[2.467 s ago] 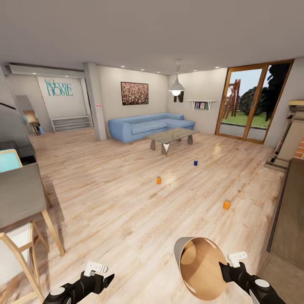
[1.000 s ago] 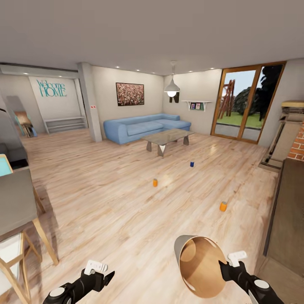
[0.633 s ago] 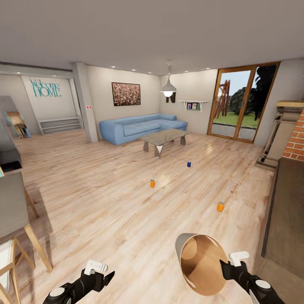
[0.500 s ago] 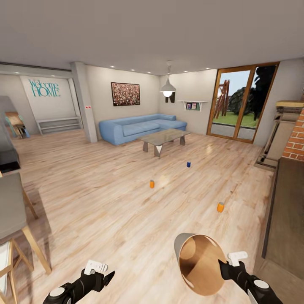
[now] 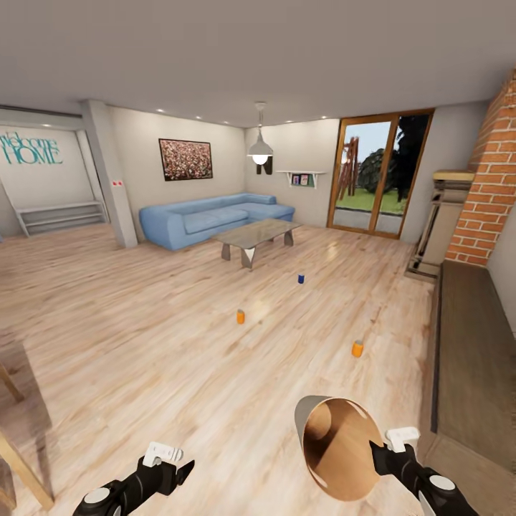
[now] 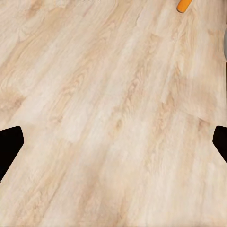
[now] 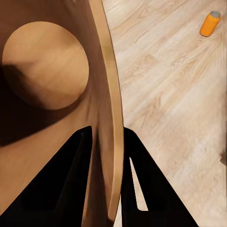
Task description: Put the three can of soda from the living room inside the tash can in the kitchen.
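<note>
1. The trash can (image 5: 337, 448) is carried on its side low at the right of the head view, its coppery-brown mouth turned toward the camera and its grey outside showing along the left edge.
2. The right gripper (image 5: 378, 453) grips the can's rim: in the right wrist view one dark finger (image 7: 71, 179) lies inside the wall and the other outside, closed on the rim (image 7: 111, 118).
3. The left gripper (image 5: 175, 469) hangs low at the left of the head view with nothing in it; in the left wrist view its two dark fingertips (image 6: 9, 146) sit at opposite edges, spread wide over the bare wood floor (image 6: 113, 123).
4. Three soda cans stand upright on the living-room floor, well apart from each other.
5. The nearest orange can (image 5: 357, 348) stands ahead of the trash can, toward the long dark low cabinet (image 5: 476, 337); the right wrist view also shows an orange can (image 7: 209, 23).
6. The second orange can (image 5: 241, 316) stands farther out, left of centre.
7. The dark blue can (image 5: 301, 278) is farthest, near the glass coffee table (image 5: 254, 236).
8. Behind the table sits the light-blue corner sofa (image 5: 208, 218); wood-framed glass doors (image 5: 369, 183) and a red-brick fireplace wall (image 5: 491, 179) are at the right.
9. An orange can (image 6: 183, 4) shows at the edge of the left wrist view.
</note>
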`<state>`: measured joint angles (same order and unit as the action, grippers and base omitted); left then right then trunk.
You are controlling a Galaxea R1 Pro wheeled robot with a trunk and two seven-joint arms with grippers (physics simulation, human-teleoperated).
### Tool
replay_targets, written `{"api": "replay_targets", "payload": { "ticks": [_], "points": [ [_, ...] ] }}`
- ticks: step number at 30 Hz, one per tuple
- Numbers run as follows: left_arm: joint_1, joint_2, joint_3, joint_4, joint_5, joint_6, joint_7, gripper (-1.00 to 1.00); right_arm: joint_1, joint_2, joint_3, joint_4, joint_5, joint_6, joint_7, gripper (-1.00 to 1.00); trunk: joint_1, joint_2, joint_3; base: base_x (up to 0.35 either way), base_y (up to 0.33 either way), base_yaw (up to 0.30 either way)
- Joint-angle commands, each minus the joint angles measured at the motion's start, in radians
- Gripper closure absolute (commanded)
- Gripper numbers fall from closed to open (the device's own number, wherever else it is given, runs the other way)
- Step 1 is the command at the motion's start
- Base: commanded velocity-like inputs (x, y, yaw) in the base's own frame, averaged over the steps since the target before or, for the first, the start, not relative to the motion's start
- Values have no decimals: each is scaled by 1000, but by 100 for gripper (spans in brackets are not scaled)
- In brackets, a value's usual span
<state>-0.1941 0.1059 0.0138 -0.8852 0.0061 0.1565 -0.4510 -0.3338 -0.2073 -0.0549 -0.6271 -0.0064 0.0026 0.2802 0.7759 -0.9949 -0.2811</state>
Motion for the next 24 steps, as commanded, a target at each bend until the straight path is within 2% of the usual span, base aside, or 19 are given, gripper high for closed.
{"api": "replay_targets", "payload": {
  "ticks": [1,12,24],
  "points": [
    [0,0,0,0,0,0,0,-100,-1,0,-2,-2,-7,1,6,100,0,0,0,188,132,-250],
    [0,0,0,0,0,0,0,-100,-1,0,-3,-2,-9,1,7,100,0,0,0,211,149,-236],
    [-1,0,0,0,0,0,-1,-100,-1,0,-5,-2,-9,1,7,100,0,0,0,250,182,-26]
  ]
}}
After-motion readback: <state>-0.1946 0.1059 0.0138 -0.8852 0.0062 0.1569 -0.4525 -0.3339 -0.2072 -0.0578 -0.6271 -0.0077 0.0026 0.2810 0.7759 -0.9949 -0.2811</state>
